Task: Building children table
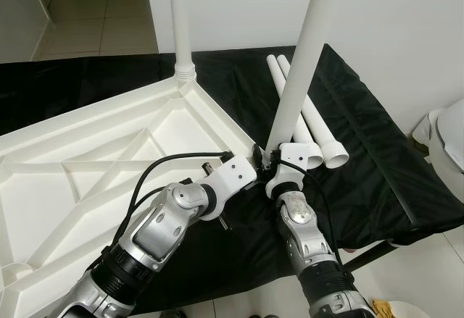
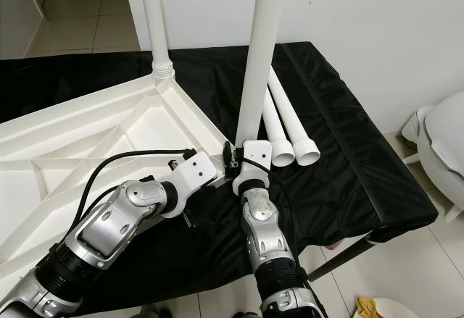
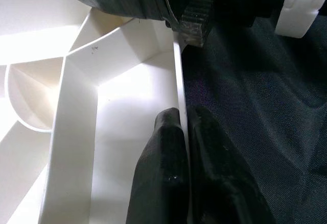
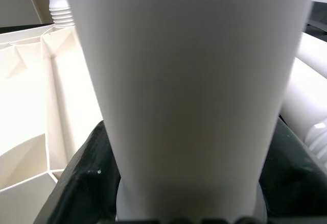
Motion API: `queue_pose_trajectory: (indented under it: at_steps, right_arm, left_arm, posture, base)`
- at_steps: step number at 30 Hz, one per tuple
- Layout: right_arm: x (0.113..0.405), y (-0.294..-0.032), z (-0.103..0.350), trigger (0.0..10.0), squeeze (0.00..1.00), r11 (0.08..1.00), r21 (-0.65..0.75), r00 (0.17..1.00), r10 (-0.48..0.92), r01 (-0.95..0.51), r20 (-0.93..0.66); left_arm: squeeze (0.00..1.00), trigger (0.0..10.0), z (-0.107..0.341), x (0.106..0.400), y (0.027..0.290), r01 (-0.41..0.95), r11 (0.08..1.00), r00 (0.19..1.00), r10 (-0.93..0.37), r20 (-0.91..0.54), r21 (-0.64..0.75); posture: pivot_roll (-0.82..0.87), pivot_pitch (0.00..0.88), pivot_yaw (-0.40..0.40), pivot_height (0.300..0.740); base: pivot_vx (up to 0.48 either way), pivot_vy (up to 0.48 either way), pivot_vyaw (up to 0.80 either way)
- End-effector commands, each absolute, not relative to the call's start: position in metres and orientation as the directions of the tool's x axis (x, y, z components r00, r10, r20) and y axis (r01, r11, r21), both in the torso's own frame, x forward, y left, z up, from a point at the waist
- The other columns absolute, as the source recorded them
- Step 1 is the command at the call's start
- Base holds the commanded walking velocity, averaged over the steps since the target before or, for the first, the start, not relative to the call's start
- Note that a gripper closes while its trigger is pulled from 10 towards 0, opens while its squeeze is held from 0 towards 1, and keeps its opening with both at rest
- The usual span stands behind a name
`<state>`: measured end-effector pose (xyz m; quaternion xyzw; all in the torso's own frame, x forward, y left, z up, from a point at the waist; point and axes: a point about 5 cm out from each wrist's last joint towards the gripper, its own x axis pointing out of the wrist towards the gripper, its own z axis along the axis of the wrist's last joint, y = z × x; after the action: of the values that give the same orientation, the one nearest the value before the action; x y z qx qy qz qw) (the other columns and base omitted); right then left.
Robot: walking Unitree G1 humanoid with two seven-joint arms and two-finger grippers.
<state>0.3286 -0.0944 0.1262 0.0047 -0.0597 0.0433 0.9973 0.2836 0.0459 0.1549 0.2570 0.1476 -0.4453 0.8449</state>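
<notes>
the right gripper (image 1: 270, 160) is pinched around the base of a long white plastic tube leg (image 1: 299, 64), holding it upright, slightly leaning, at the near corner of the upturned white plastic table top (image 1: 87, 159). just beside it, the left gripper (image 3: 185, 147) has its two black fingers pressed together on the thin raised rim of that table top, steadying the same corner.

what could go wrong: the leg is tall and held only at its foot, so any wobble of the right wrist would swing the top wide and could cross the thread or miss the socket; i cannot see whether the foot is already seated. the left grip is on a narrow edge, and a twist from the right hand could pull the rim out of the fingers and let the top slide on the smooth black cloth (image 1: 377, 166). the two wrists are almost touching, so turning the leg may knock one against the other.

beyond the grippers, another white tube leg (image 1: 181, 21) stands upright in its ribbed collar at the far corner. to the right of the right gripper, two more white tube legs (image 1: 319, 126) lie side by side on the cloth, threaded ends towards the robot. the underside of the top shows moulded ribs in triangles.
</notes>
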Motion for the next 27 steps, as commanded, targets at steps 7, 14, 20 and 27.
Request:
queue_pose_trajectory:
  at_steps: [7, 14, 20, 27]
  right_arm:
    - [0.332, -0.124, 0.109, 10.0, 1.00, 0.996, -0.039, 0.997, 0.078, -0.077, 0.018]
    - [0.340, -0.129, 0.117, 10.0, 0.00, 0.946, -0.126, 0.952, 0.305, -0.299, 0.031]
    - [0.338, -0.129, 0.120, 10.0, 0.00, 0.861, -0.178, 0.871, 0.490, -0.477, 0.035]
    - [0.337, -0.141, 0.117, 10.0, 0.00, 0.747, -0.135, 0.753, 0.657, -0.651, 0.008]
  left_arm:
    - [0.00, 10.0, 0.167, 0.278, 0.037, 0.848, 0.415, 0.527, -0.729, -0.437, 0.329]
    - [0.00, 10.0, 0.166, 0.279, 0.037, 0.846, 0.420, 0.531, -0.724, -0.440, 0.329]
    - [0.00, 10.0, 0.166, 0.279, 0.037, 0.845, 0.421, 0.533, -0.723, -0.440, 0.331]
    - [0.00, 10.0, 0.167, 0.279, 0.038, 0.847, 0.416, 0.529, -0.724, -0.442, 0.332]
  posture:
    - [-0.01, 0.103, -0.003, 0.740]
    - [0.00, 0.102, -0.006, 0.740]
    - [0.00, 0.100, -0.003, 0.740]
    - [0.01, 0.099, 0.004, 0.740]
  base:
    - [0.000, 0.000, 0.00]
    - [0.000, 0.000, 0.00]
    - [0.000, 0.000, 0.00]
    - [0.000, 0.000, 0.00]
